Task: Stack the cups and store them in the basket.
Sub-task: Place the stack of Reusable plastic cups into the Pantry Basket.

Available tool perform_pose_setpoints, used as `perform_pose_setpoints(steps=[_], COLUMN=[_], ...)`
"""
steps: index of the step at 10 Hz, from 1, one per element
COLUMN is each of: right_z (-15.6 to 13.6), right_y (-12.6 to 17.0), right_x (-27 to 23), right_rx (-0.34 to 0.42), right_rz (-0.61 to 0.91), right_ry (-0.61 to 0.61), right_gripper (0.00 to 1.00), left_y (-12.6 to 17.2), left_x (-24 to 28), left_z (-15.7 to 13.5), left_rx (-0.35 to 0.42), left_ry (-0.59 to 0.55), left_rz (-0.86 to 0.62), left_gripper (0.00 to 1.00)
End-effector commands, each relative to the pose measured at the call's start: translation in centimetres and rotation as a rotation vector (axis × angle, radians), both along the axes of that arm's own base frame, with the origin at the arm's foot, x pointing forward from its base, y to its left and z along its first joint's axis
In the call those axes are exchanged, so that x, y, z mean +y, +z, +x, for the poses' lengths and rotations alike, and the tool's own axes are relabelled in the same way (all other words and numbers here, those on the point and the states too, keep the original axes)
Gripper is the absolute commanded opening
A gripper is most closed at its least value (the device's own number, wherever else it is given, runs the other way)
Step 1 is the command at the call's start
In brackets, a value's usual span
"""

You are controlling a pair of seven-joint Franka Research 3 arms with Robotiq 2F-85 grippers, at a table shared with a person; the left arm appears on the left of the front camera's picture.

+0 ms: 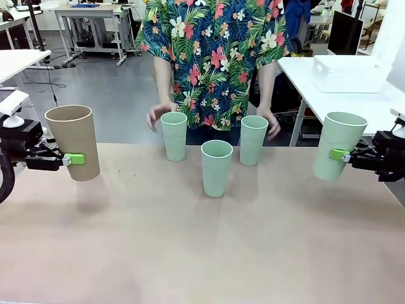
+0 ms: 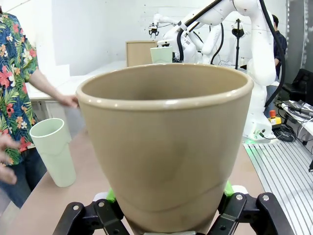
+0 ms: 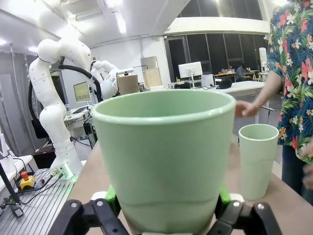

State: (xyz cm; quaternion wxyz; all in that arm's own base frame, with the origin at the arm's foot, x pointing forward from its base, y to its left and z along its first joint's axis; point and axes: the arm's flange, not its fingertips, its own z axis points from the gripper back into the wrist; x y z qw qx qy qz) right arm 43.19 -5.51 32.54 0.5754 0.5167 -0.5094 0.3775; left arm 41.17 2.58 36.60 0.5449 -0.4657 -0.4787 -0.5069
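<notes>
Left tool (image 1: 74,159) clamps tan tapered cup (image 1: 71,136); right tool (image 1: 340,154), mint cup (image 1: 340,136).

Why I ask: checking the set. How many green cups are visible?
4 cups. Three stand on the table: back left, front middle, back right. The right gripper holds one. Others possibly hidden.

Materials and surface finish at the work surface.
The tan cup (image 1: 71,142) and each green cup (image 1: 216,168) are smooth matt plastic with a faint sheen at the rim; the table (image 1: 190,253) is a smooth, matt, pale brown board; the left tool (image 1: 73,159) and right tool (image 1: 340,154) are dull black with green rubber-like pads (image 2: 111,195); the basket (image 1: 350,73) is smooth white plastic; the shirt (image 1: 212,57) is printed cloth.
</notes>
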Motion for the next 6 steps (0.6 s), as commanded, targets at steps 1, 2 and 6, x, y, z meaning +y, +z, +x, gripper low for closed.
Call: perform_pose_setpoints(steps=[1, 2, 6], right_z=[0.03, 0.03, 0.03], right_y=[0.38, 0.38, 0.38], right_x=[0.09, 0.09, 0.09], right_rx=[-0.007, -0.007, -0.007], right_rz=[0.0, 0.0, 0.0], right_ry=[0.001, 0.001, 0.001], right_gripper=[0.86, 0.86, 0.86], left_y=[0.13, 0.13, 0.13], left_x=[-0.08, -0.08, -0.08], left_z=[-0.18, -0.18, -0.18], left_rx=[-0.009, -0.009, -0.009], left_ry=[0.0, 0.0, 0.0], left_rz=[-0.003, -0.003, -0.003], left_gripper=[0.83, 0.83, 0.83])
